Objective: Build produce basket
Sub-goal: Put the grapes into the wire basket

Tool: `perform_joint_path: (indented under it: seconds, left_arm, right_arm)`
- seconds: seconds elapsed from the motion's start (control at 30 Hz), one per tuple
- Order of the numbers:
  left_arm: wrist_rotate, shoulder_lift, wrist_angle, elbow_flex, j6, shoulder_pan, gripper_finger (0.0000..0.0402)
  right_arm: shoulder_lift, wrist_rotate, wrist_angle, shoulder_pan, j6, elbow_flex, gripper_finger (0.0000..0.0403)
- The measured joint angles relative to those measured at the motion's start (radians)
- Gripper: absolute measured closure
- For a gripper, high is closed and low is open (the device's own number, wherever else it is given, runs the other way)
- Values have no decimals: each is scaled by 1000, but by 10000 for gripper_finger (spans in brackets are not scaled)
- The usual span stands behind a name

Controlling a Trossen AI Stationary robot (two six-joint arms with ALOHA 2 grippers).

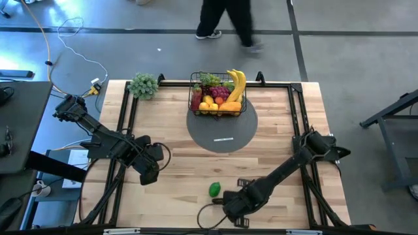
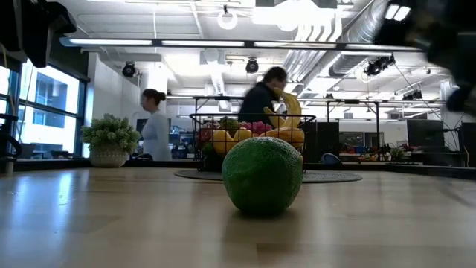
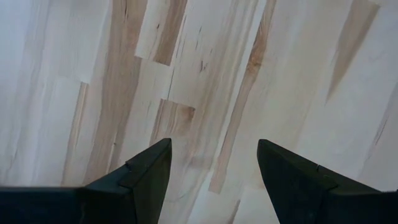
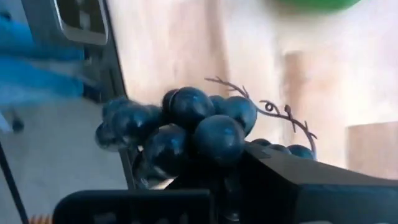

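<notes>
- Black grapes (image 4: 186, 130) are filling the right wrist view, a dark bunch with a curling stem, and the right gripper (image 4: 233, 186) is clamping down on them with its fingers closed against the cluster; a sliver of green fruit is showing at the far edge over the wooden table (image 4: 186, 43).
- Two dark fingers (image 3: 146, 177) of the left gripper (image 3: 214, 174) are standing well apart in the left wrist view, open wide and holding nothing, with only bare wood planks lying beyond them.
- Sitting closest in the low view is a round green lime (image 2: 262, 176), resting on the table by itself. Behind it the wire basket (image 2: 204, 123) is standing on a grey mat (image 2: 335, 177), loaded with bananas (image 2: 290, 108), yellow and orange fruit. A pale green leafy bunch (image 2: 111, 135) in a pot is sitting off to one side, and two people are standing in the room beyond.
- From the high view, the basket (image 1: 194, 104) is sitting at the far middle of the table on the round grey mat (image 1: 222, 134), with bananas (image 1: 236, 85), grapes and citrus piled in it. The lime (image 1: 215, 189) is lying near the front edge, just beside the right gripper (image 1: 233, 207), which is reaching low across the front of the table. The left gripper (image 1: 147, 173) is hovering over bare wood on the left side, well apart from the basket. The leafy bunch (image 1: 144, 85) is sitting at the far left corner.
</notes>
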State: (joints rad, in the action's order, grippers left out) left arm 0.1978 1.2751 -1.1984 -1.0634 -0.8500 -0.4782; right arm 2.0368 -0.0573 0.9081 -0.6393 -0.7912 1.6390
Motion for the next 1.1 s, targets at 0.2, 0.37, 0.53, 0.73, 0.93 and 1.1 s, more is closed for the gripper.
perform_joint_path:
  seconds: [0.2, 0.37, 0.53, 0.73, 0.93, 1.1]
  left_arm:
    - [0, 0, 0, 0, 85, 0, 174]
    - [-1, 0, 0, 0, 103, 0, 174]
    - [-3, 0, 0, 0, 101, 3, 174]
    - [-5, 0, -1, 0, 66, 21, 174]
    - [4, 0, 2, 0, 36, 68, 174]
    - [19, 0, 3, 0, -8, 138, 174]
  right_arm:
    - [-66, 95, 0, 51, -21, 0, 402]
    - [-115, 181, -1, 116, 9, 1, 402]
    - [-154, 245, -8, 200, 122, 1, 403]
    - [-179, 307, -21, 325, 349, 2, 403]
    - [-186, 343, -96, 453, 681, 2, 403]
    - [-186, 342, -166, 558, 971, 2, 403]
